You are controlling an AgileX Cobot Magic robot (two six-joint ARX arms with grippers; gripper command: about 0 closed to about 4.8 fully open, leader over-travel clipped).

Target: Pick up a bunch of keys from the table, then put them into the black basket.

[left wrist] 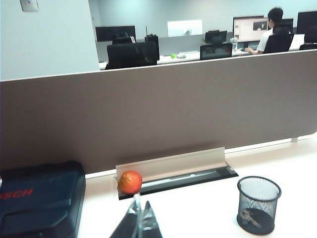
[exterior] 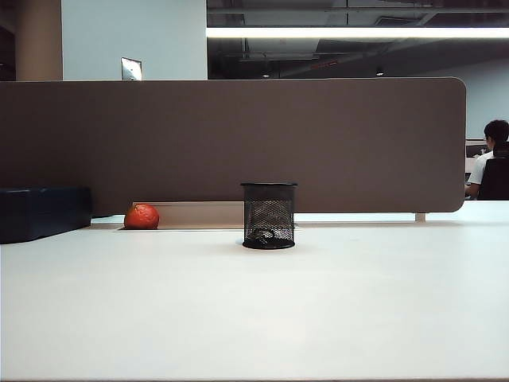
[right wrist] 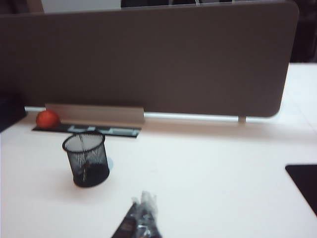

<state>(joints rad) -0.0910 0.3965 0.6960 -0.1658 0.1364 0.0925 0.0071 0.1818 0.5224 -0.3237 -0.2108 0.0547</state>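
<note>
Table (exterior: 254,310): white top fills the exterior view; its front and middle lie bare, and everything on it sits toward the back edge.
Partition (exterior: 231,143): brown panel standing upright along the table's back edge, with a rounded upper corner at the right end.
Box (exterior: 44,211): dark blue-black case at the table's back left corner, against the partition; red lettering shows on its lid in the left wrist view.
Tray (left wrist: 173,171): pale metal cable trough with a dark slot, at the foot of the partition, between box and basket.
Basket (exterior: 269,216): black mesh cup, upright on the table near the middle of the back edge, a little forward of the partition, well apart from the box.
Ball (exterior: 141,216): orange-red, at the left end of the tray, just beside the box, apart from the basket.
Keys (left wrist: 249,216): inside the basket, lying on its bottom; seen as a small dark tangle through the mesh in the exterior view.
Left claw (left wrist: 139,220): fingers pressed together, holding nothing; only the tips show in its wrist view, raised above the table's left part and aimed toward ball and tray. Not in the exterior view.
Right claw (right wrist: 142,218): fingers together, empty, blurred in its wrist view; above bare table nearer the front than the basket.
</note>
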